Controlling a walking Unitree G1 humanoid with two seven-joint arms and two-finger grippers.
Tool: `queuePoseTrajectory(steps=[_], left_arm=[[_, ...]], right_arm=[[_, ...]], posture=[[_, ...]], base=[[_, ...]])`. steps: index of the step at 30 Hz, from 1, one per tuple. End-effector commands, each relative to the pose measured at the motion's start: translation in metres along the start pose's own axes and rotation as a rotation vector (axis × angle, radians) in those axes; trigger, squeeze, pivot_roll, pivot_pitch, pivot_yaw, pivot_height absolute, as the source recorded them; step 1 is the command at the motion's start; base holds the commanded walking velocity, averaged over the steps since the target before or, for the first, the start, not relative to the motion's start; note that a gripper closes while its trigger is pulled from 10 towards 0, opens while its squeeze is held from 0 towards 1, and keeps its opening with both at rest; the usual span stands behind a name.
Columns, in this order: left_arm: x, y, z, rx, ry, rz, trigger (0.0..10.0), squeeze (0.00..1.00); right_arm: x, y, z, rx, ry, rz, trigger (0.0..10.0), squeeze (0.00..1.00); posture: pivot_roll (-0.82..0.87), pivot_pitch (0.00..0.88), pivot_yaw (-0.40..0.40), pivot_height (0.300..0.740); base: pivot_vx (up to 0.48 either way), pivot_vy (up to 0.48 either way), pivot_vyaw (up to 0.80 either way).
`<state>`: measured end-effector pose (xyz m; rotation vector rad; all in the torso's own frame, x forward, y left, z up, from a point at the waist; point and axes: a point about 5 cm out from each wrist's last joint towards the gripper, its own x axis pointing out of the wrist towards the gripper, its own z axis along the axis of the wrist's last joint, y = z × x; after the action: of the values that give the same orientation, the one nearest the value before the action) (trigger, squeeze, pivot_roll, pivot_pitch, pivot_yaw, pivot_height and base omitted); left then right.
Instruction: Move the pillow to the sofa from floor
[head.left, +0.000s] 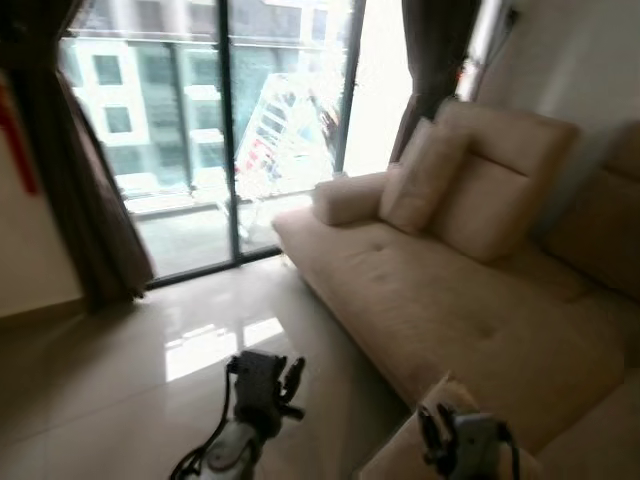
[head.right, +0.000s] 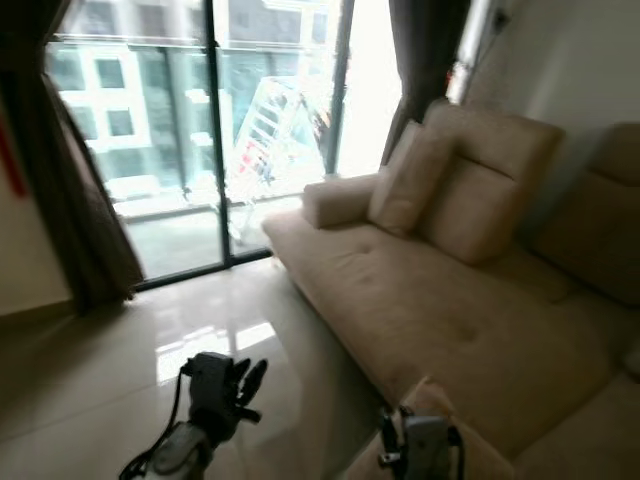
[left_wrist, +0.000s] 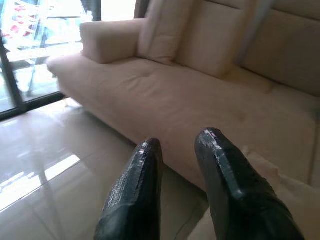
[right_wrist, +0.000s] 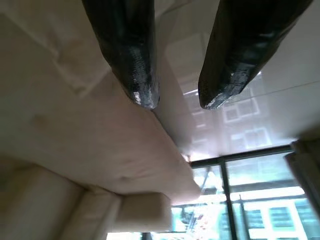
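A beige sofa (head.left: 470, 300) runs along the right of the room, its far end near a tall glass balcony door (head.left: 200, 130) flanked by dark curtains (head.left: 75, 190). A cushion (head.left: 425, 175) leans upright against the backrest beside the far armrest (head.left: 348, 198). The pillow (head.left: 400, 455), the same beige as the sofa, sits low against the seat's front edge at the near end, between the two arms; so little of it shows that its long axis and facing cannot be told. The right gripper (right_wrist: 175, 97) hangs just over the pillow's top, fingers narrowly parted around nothing, pointing toward the seat edge and glossy floor (head.left: 120, 380). The left gripper (left_wrist: 177, 145) hovers above the tiles just off the sofa front, fingers slightly apart and empty, with a pale corner of the pillow beside them.
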<state>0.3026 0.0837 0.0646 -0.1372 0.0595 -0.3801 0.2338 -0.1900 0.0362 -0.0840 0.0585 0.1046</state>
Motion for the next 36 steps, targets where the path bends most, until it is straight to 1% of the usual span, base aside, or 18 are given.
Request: queuePoseTrajectory(steps=[1,3,8,13,17,32,36], left_arm=[[0.002,-0.008,-0.001,-0.019,0.002,-0.022,10.0,0.00],[0.002,-0.009,-0.001,-0.023,0.001,-0.026,10.0,0.00],[0.001,-0.012,0.000,-0.031,0.000,-0.035,10.0,0.00],[0.000,-0.011,0.000,-0.031,0.002,-0.037,10.0,0.00],[0.001,-0.010,0.001,-0.028,0.000,-0.043,10.0,0.00],[0.002,-0.011,0.004,-0.030,-0.014,-0.051,10.0,0.00],[0.000,-0.010,0.007,-0.045,-0.045,-0.038,10.0,0.00]], right_arm=[[-0.002,-0.006,0.000,0.006,0.006,-0.028,10.0,0.00],[-0.003,-0.006,0.000,0.005,0.007,-0.029,10.0,0.00],[-0.004,-0.007,0.001,0.001,0.010,-0.033,10.0,0.00],[-0.005,-0.007,0.001,0.001,0.010,-0.037,10.0,0.00],[-0.004,-0.007,0.001,0.000,0.009,-0.037,10.0,0.00],[-0.003,-0.008,0.006,-0.005,-0.004,-0.037,10.0,0.00],[-0.002,-0.007,0.013,-0.015,-0.050,-0.037,10.0,0.00]], posture=[[0.03,0.000,0.002,0.728],[0.03,0.000,0.000,0.728],[0.03,0.000,-0.001,0.728],[0.03,0.000,-0.001,0.728],[0.03,0.000,0.000,0.728],[0.03,0.000,-0.003,0.728],[0.03,0.000,-0.006,0.728]], base=[[0.000,0.480,-0.77],[0.000,0.480,-0.77],[0.000,0.000,-0.77],[0.000,0.000,-0.77],[0.000,0.441,-0.77],[0.000,0.000,-0.77],[0.000,0.000,-0.76]])
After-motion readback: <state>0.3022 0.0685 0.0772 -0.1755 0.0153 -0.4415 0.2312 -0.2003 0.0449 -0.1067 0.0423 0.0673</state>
